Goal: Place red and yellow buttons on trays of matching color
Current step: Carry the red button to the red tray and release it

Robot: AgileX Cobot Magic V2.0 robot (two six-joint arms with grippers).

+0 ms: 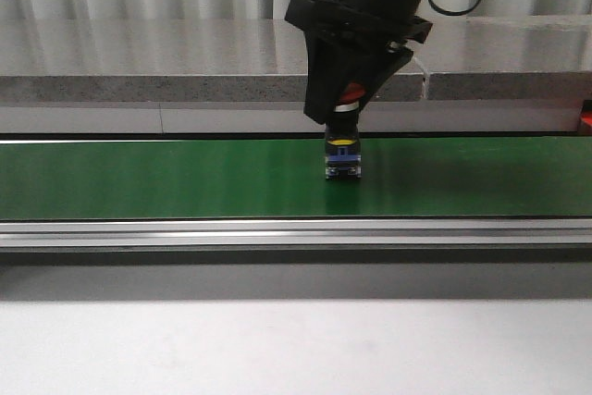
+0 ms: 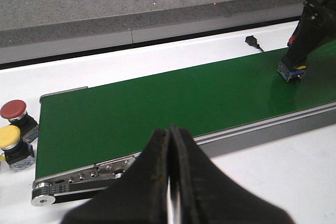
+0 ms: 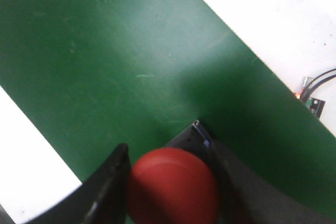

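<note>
Over the middle of the green belt (image 1: 185,178), the right pincer (image 1: 347,104) is down low and pinching a red button (image 3: 173,184) by its cap, one finger on either side. You can see that best from the right wrist view: the red dome sits squarely between the two dark fingers (image 3: 105,187), with the button's blue-edged base peeking out underneath. From the front, the base (image 1: 342,162) looks to be touching or only just off the belt; I can't tell which. A grip across the cap makes sense, since the cap is the widest, roundest part and the body hangs straight below it.

Off at the far left end of the belt, two more buttons wait on the white worktop (image 2: 157,59): another red button (image 2: 13,110) and, just beside it, a yellow button (image 2: 10,136), both upright on their bases. They are well apart from the one being held.

The left pincer (image 2: 170,182) hangs back above the near edge of the belt, fingers pressed together and carrying nothing. It seems parked out of the way while the right arm works.

A bit of a red tray shows at the right edge of the front view, behind the belt, so that is where the red one has to go. My read: this is the pick stage for the red button, with the yellow not yet handled.
</note>
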